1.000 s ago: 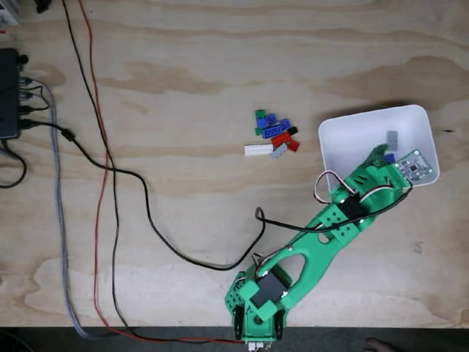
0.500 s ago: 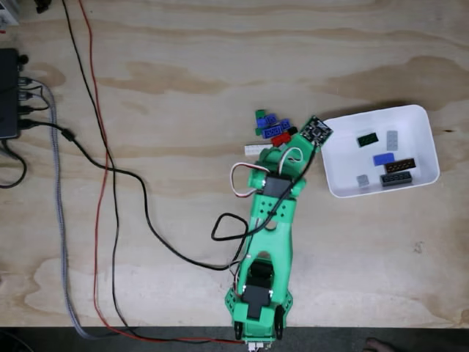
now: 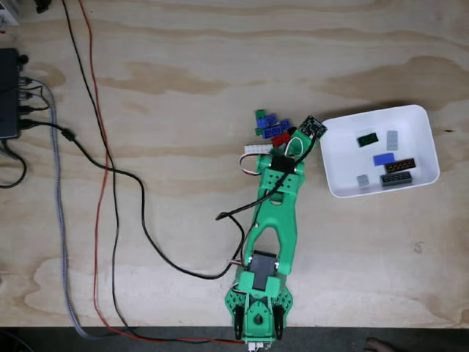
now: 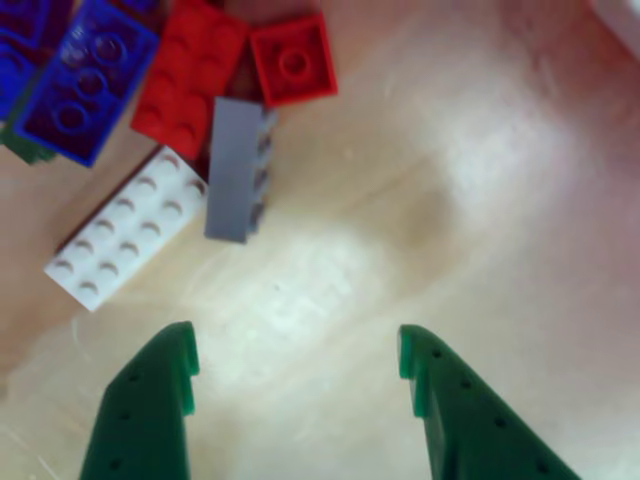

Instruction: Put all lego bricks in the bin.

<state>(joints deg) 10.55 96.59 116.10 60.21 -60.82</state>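
Swinging back from the bin (image 3: 423, 125), the gripper (image 4: 298, 355) is now hovering over bare wood, jaws spread and empty. Lying ahead and left of the jaws, the grey brick (image 4: 236, 170) is pointing its long axis along the approach.

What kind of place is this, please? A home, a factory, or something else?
Probably a hobby or lab workbench: a bare plywood table, loose cables running to a black box, and a small green arm sorting lego bricks into a bin.

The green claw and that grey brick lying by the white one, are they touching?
Apart. In the other view the gripper is open, with bare wood between its fingertips and the grey brick, which lies beside the white brick.
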